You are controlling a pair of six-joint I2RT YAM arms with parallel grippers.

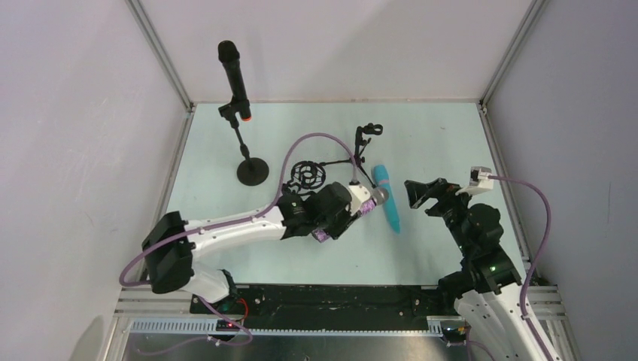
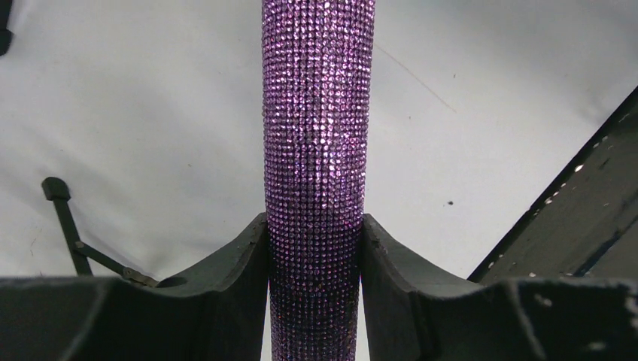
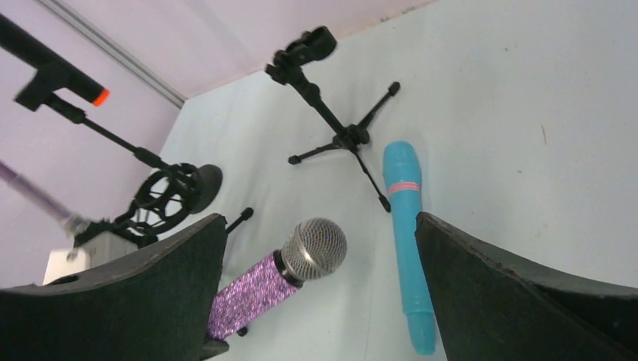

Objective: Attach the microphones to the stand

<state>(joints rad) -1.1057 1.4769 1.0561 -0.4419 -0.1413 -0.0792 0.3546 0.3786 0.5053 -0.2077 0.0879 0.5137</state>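
Gripping the glittery purple microphone (image 2: pixel 317 113), the left gripper (image 2: pixel 316 244) is clamped on its barrel.
It is near the middle of the table (image 1: pixel 444 128); the right gripper (image 1: pixel 423 194) gapes wide toward the right edge, the light blue microphone (image 1: pixel 388 197) lying between them, and the black microphone (image 1: pixel 235 79) stands clipped in the round-base stand (image 1: pixel 252 171) by the far left corner.

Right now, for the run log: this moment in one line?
left fingers: shut on purple microphone | right fingers: open, empty | black microphone: on stand | blue microphone: flat on table
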